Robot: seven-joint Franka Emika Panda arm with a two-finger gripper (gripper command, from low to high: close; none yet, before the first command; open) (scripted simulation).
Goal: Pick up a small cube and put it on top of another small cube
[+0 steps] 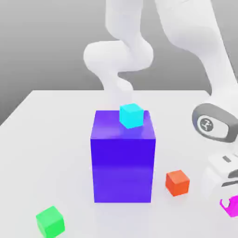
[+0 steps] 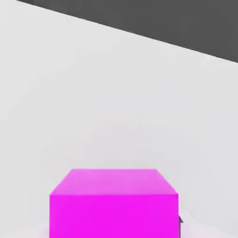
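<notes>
Showing at the exterior view's near right, magenta cube [image 1: 232,208] is clasped by gripper [image 1: 226,201], cyan cube [image 1: 131,115] being borne atop tall blue-purple block [image 1: 122,169].

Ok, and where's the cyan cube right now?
In the exterior view, the cyan cube sits atop the blue block, toward the exterior view's right side of its top.

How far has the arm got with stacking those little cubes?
Nothing is stacked by the arm yet, as far as I can judge. In hand: the gripper is closed at the magenta cube, apparently gripping it. Left to do: lift it and set it on another small cube, such as the orange cube or green cube.
</notes>
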